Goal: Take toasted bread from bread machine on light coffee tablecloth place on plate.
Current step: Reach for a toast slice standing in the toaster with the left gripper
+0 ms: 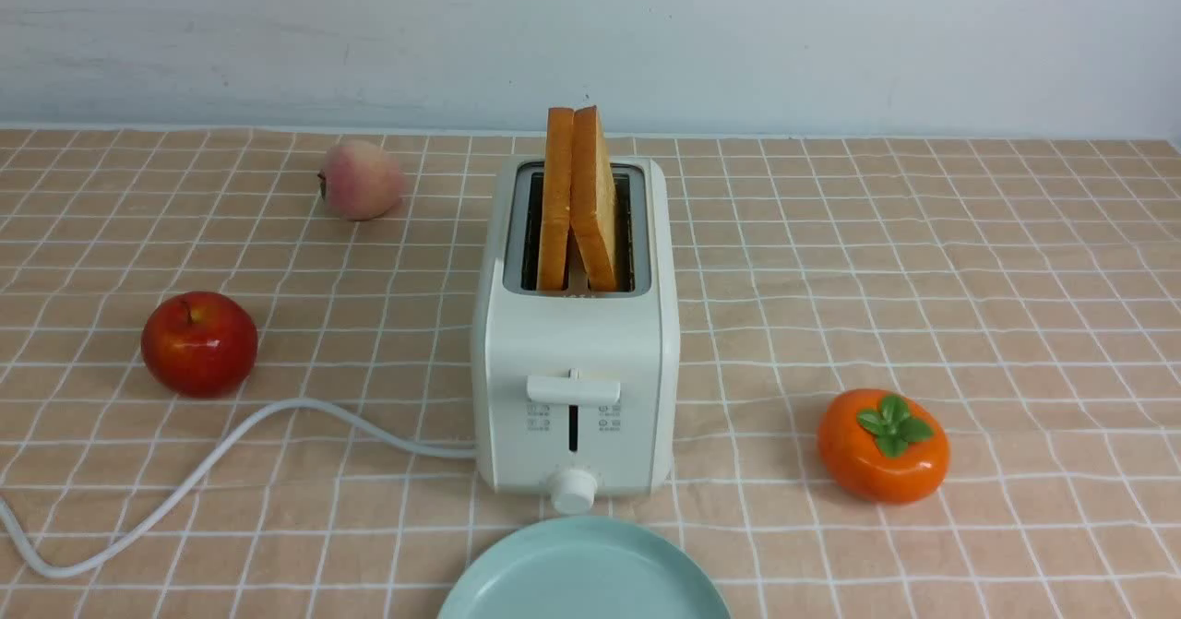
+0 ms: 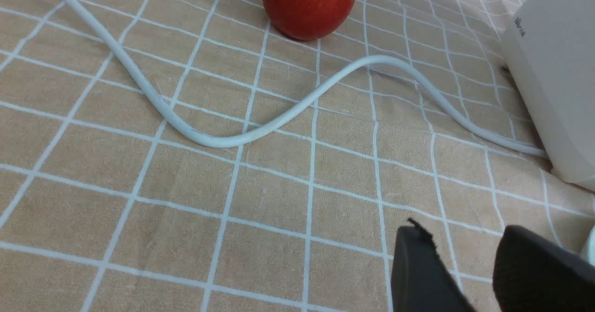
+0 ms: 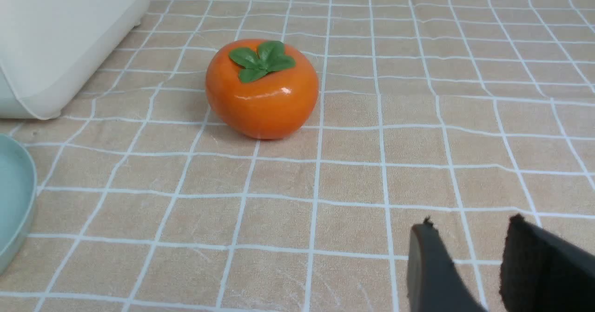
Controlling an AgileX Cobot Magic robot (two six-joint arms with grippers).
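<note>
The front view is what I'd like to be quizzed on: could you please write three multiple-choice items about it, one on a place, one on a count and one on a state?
1. Where is the plate relative to the toaster?
A. Behind it, by the wall
B. In front of it, nearest the robot
C. Far off to its right

2. How many toast slices are in the toaster?
A. One
B. Two
C. Three

3. How do the slices stand?
A. Flat on the plate
B. Pushed fully down, out of sight
C. Upright, tops leaning together

Answers:
1 B: the plate sits at the picture's bottom edge, just in front of the toaster.
2 B: two crusts rise side by side from the toaster.
3 C: both stick up well above the toaster and touch at the top.
</note>
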